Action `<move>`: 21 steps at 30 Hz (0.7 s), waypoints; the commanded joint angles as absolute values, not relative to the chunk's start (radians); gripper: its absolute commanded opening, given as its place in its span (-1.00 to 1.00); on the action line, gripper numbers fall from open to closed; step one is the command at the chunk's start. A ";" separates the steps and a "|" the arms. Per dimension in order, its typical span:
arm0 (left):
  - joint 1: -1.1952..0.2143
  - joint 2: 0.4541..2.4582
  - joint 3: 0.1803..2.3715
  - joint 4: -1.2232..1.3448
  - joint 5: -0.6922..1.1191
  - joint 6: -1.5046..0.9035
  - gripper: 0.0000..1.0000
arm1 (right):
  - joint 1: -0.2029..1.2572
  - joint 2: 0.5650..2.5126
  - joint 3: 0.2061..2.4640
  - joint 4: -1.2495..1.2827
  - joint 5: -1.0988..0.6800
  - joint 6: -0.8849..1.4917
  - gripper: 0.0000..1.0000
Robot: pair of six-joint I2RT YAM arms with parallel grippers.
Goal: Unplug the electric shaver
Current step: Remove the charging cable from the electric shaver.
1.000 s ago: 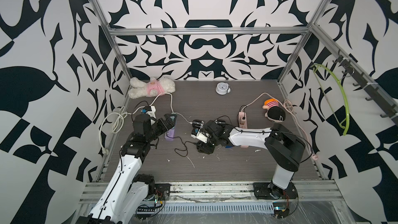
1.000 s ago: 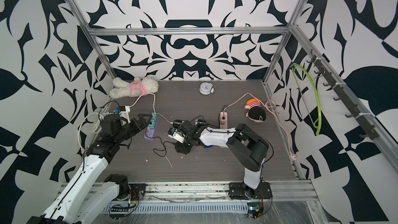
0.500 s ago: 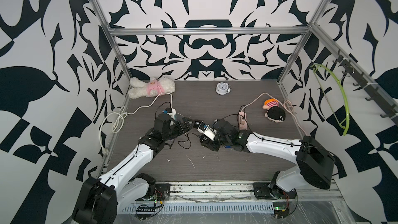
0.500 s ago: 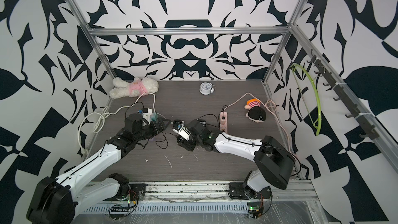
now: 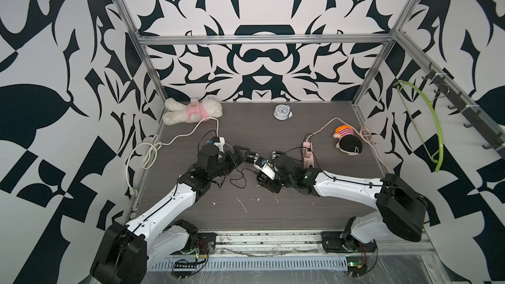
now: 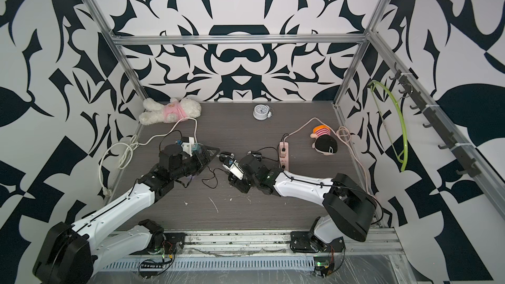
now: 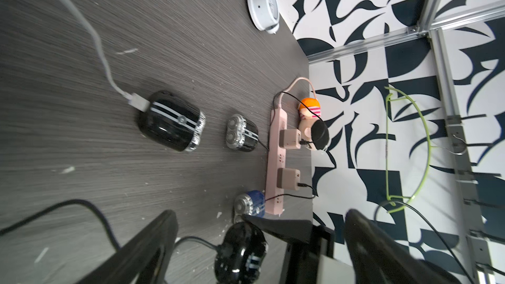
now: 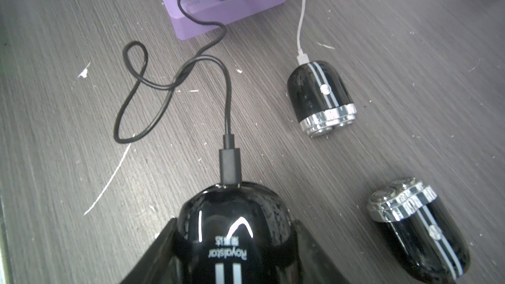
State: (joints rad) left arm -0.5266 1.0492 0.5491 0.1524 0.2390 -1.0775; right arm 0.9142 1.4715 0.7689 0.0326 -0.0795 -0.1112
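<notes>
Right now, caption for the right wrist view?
Right jaws clamp a shaver, black cable plugged in, purple strip beyond.

I read one brand, "Royalstar", printed in pale letters on the glossy black shaver [image 8: 232,228]. The small Chinese characters beside it are unclear to me. The clock [image 5: 280,111] numerals are too small to read.

A: Where are the arms?
B: Over the dark wood-grain counter [image 6: 273,209]: left gripper [image 6: 211,157], jaws spread, faces the right gripper [image 6: 232,175] clamping a glossy black electric shaver [image 6: 232,178].
A: Nearby?
B: A pink power strip [image 6: 283,154].
</notes>
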 commanded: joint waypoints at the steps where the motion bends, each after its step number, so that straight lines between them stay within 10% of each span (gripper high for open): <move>1: -0.563 1.044 0.533 0.197 0.220 -1.136 0.99 | 0.919 1.447 0.778 0.103 -0.067 -0.096 -0.87; 21: -0.609 1.162 0.444 0.378 0.236 -1.271 0.99 | 0.920 1.434 0.770 0.121 -0.068 -0.087 -0.92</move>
State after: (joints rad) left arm -0.6010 1.1614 0.4576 0.3408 0.2317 -1.2476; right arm 0.9142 1.4593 0.7517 0.0654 -0.0727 -0.1024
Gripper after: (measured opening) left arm 0.994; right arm 0.565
